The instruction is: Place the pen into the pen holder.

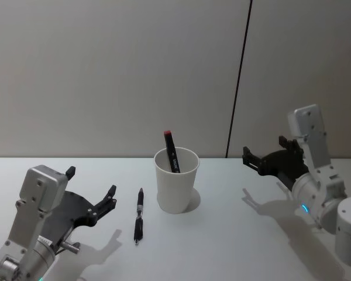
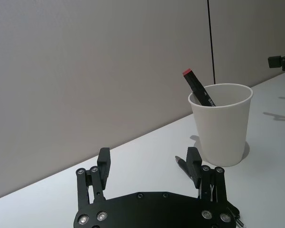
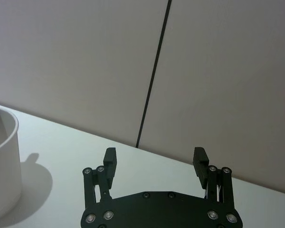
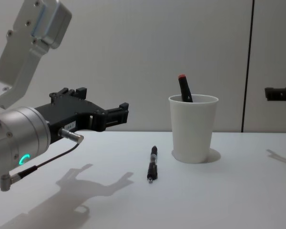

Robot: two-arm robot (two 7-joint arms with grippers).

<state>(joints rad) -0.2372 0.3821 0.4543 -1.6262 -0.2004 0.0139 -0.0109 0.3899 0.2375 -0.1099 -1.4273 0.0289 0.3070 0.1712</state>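
A black pen (image 1: pixel 139 215) lies flat on the white table just left of the pen holder (image 1: pixel 176 180), a white paper cup. Inside the cup leans a black marker with a red cap (image 1: pixel 171 149). My left gripper (image 1: pixel 92 182) hovers open and empty left of the pen, above the table. In the left wrist view its fingers (image 2: pixel 148 159) frame the table, with the pen's tip (image 2: pixel 180 162) beside one finger and the cup (image 2: pixel 221 124) beyond. The chest view shows the pen (image 4: pixel 153 163) and cup (image 4: pixel 193 129). My right gripper (image 1: pixel 264 147) stands open, raised to the right of the cup.
The white table (image 1: pixel 234 246) runs back to a plain grey wall with a dark vertical seam (image 1: pixel 238 82). In the right wrist view the cup's rim (image 3: pixel 2 171) sits at the edge, well off from the open fingers (image 3: pixel 155 157).
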